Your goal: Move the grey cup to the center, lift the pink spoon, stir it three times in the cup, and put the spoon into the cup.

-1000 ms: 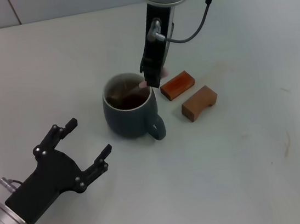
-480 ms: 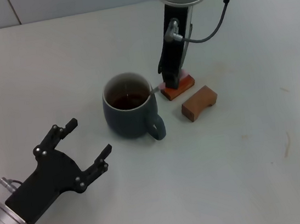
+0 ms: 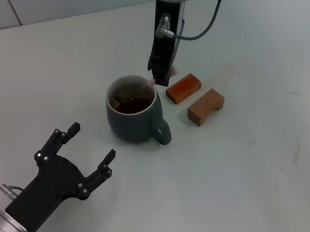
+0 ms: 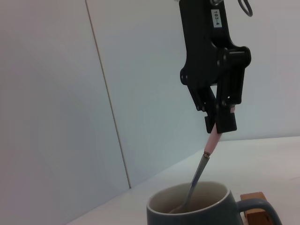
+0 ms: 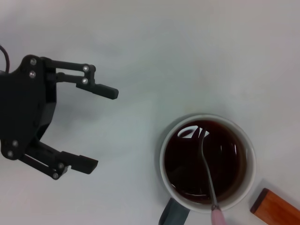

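Note:
The grey cup stands mid-table with dark reddish-brown liquid inside. My right gripper hangs just above the cup's far-right rim, shut on the pale pink handle of the pink spoon. The spoon slants down with its metal bowl in the liquid. The left wrist view shows the right gripper, the spoon and the cup. The right wrist view shows the spoon in the cup. My left gripper is open and empty, low, near-left of the cup; it also shows in the right wrist view.
A reddish-brown wooden block and a lighter brown block lie just right of the cup. The reddish block also shows in the right wrist view. A wall runs along the table's far edge.
My right gripper swung right over the reddish block, then came back left to the cup's rim, sweeping the spoon through the liquid. The left arm has not moved.

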Available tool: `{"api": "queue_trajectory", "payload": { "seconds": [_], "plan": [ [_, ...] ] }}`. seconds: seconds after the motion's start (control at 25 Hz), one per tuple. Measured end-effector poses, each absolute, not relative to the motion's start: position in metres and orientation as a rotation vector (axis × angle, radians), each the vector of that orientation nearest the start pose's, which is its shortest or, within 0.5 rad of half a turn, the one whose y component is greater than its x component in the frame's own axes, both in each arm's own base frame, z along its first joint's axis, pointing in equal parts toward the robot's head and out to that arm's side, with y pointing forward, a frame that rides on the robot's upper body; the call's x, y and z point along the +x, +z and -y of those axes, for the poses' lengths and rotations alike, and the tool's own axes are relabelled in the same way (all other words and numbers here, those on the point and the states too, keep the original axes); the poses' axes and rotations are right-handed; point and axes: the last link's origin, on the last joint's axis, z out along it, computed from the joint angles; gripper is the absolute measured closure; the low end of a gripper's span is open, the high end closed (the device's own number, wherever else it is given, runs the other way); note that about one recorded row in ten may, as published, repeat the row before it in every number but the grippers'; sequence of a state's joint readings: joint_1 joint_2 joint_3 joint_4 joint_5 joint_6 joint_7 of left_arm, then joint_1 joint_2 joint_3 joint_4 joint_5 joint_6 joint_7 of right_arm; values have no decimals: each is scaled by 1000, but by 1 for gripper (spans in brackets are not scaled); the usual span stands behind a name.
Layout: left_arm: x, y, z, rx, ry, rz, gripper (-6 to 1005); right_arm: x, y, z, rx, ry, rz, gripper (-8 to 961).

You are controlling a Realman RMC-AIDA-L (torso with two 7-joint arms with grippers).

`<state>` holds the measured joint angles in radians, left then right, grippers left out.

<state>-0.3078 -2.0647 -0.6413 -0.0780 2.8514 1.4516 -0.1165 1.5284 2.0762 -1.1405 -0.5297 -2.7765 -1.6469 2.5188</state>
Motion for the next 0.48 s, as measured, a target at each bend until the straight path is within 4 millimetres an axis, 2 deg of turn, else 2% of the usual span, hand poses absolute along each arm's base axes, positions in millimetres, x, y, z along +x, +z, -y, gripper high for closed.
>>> {"api": "queue_trajectory", "payload": {
  "seconds": [0.12,0.48],
  "plan": [
    [-313,-70,-231,-2245,-742,116,152,7,-44,-410,-2760,-928,-631,793],
    [-313,-70,-231,-2239,-744,126,152,9,-26,-422,-2729,-718,-599,611]
  ]
}}
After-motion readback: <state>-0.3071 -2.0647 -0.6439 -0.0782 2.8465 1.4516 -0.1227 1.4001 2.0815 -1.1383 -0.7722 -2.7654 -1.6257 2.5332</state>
